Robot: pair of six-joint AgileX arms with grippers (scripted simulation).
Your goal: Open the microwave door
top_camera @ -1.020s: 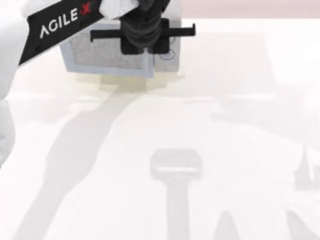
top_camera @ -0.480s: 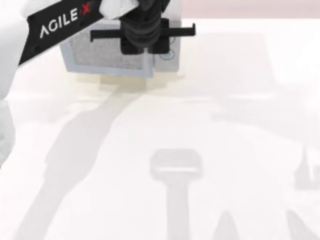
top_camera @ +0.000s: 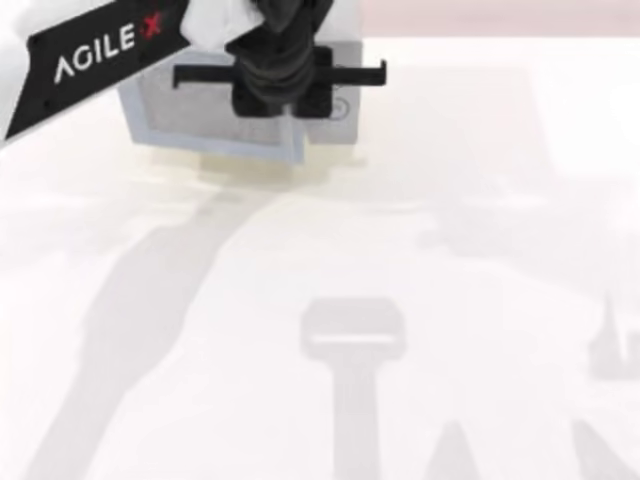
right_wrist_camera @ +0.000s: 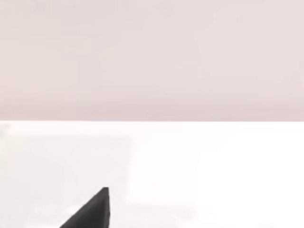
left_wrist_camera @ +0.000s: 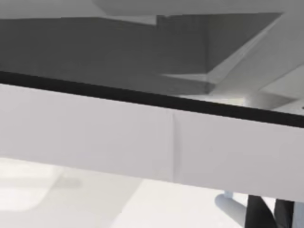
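Jaws' state can't be told: left gripper (top_camera: 283, 100) sits over microwave door (top_camera: 200, 118) by handle edge.

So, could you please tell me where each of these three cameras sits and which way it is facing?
Top view: above the table, looking down; it shows the microwave at the far edge, its microwave door, and the left arm with the left gripper over it.
Left wrist view: on the left arm, very close to the microwave; dark gripper parts show at one corner.
Right wrist view: on the right arm, facing across bare table to a plain wall; one dark fingertip shows.
Shared: the top and left wrist views both see the microwave.
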